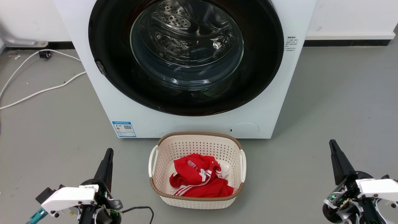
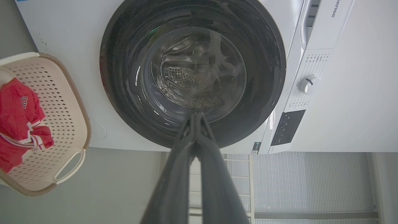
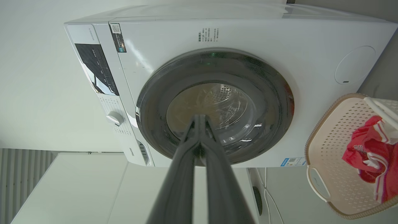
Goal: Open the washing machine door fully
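The washing machine (image 1: 186, 126) is a white box straight ahead on the floor. Its washing machine door (image 1: 108, 40), a glossy black disc with a clear glass bowl, lies flat against the front, closed. A small dark catch (image 1: 100, 67) sits at the door's left rim. My left gripper (image 1: 109, 151) rests low at the left, shut and empty, well short of the machine. My right gripper (image 1: 333, 143) rests low at the right, also shut and empty. The left wrist view has the door (image 2: 124, 77) beyond the shut fingertips of the left gripper (image 2: 196, 115). The right wrist view shows the door (image 3: 155, 102) past the right gripper (image 3: 200, 116).
A cream perforated basket (image 1: 199, 136) holding a red garment (image 1: 199, 180) stands on the floor right before the machine, between my grippers. White cables (image 1: 37, 91) trail across the grey floor at the left. The control panel and dial (image 2: 308, 84) are on the machine's top strip.
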`<state>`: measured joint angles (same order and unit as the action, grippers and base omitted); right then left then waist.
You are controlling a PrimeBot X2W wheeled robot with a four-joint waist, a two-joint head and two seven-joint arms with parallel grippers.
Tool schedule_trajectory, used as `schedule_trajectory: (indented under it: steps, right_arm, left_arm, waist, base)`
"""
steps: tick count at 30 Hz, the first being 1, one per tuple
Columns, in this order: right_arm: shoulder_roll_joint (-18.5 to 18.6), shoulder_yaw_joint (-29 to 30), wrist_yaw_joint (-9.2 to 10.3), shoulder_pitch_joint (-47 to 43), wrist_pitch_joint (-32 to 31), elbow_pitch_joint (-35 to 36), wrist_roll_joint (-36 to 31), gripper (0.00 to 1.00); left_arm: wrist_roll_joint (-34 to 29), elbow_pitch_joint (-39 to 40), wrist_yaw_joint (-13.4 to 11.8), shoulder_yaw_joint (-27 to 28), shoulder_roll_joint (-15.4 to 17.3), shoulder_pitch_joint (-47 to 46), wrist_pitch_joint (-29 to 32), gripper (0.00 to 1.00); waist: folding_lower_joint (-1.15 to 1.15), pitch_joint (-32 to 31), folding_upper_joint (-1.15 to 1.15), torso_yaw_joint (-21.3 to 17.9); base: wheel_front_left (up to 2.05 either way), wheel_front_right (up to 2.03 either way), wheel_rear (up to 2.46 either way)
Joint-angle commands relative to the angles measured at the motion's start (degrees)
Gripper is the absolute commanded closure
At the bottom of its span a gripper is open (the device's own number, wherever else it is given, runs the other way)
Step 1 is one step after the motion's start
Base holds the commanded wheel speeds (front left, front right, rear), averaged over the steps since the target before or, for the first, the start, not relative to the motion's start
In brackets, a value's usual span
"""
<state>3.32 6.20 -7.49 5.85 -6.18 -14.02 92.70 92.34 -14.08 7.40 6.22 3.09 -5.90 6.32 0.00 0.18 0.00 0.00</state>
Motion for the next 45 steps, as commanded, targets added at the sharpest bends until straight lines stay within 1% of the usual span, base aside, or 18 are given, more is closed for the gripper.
schedule_trajectory:
  steps: [1, 12, 13, 21, 28, 34, 38, 45]
  right_arm:
    - [-0.2, 0.1, 0.00, 0.7, -0.2, -0.1, -0.4, 1.00]
    - [-0.3, 0.2, 0.00, 0.7, -0.2, -0.1, -0.5, 1.00]
    - [0.0, 0.1, 0.00, 0.0, -0.1, 0.0, 0.0, 0.00]
    - [-0.1, -1.0, 0.00, -1.0, 1.9, 1.2, -0.7, 0.00]
    - [-0.1, -1.5, 0.00, -1.7, 3.8, 3.3, -4.0, 0.00]
    - [-0.1, -2.3, 0.00, -2.2, 5.4, 5.6, -11.7, 0.00]
    - [-0.2, -2.9, 0.00, -2.5, 6.3, 7.2, -19.0, 0.00]
    - [-0.2, -3.4, 0.00, -2.7, 7.9, 9.3, -26.6, 0.00]
  left_arm:
    - [-0.2, -0.1, 0.2, 0.2, 0.0, -0.6, 0.0, 1.00]
    - [-0.3, -0.1, 0.2, 0.2, 0.0, -0.6, 0.1, 1.00]
    - [0.0, 0.0, 0.0, 0.0, 0.0, 0.0, 0.0, 0.00]
    - [-0.8, 0.6, 0.0, -1.6, -0.1, 0.2, -2.0, 0.00]
    - [-3.3, 2.7, 0.0, -2.7, -0.1, 0.1, -3.9, 0.00]
    - [-9.1, 5.0, 0.0, -2.9, -0.1, 0.2, -5.5, 0.00]
    - [-14.2, 6.6, 0.0, -2.7, -0.1, 0.1, -6.4, 0.00]
    - [-22.1, 9.3, 0.0, -2.8, -0.1, 0.0, -8.0, 0.00]
  waist:
    - [0.00, 0.0, 0.00, 0.0]
    - [0.00, 0.0, 0.00, 0.0]
    - [0.00, 0.0, 0.00, 0.0]
    - [0.00, 0.0, 0.00, 0.0]
    - [0.00, -0.1, 0.00, 0.0]
    - [0.00, -0.1, 0.00, -0.1]
    - [0.00, -0.1, 0.00, -0.1]
    - [0.00, 0.1, 0.00, -0.2]
  base:
    - [0.00, 0.00, 0.00]
    - [0.00, 0.00, 0.00]
    - [0.00, 0.00, 0.00]
    - [0.00, 0.00, 0.00]
    - [0.00, 0.00, 0.00]
    - [0.00, 0.00, 0.00]
    - [0.00, 0.00, 0.00]
    - [0.00, 0.00, 0.00]
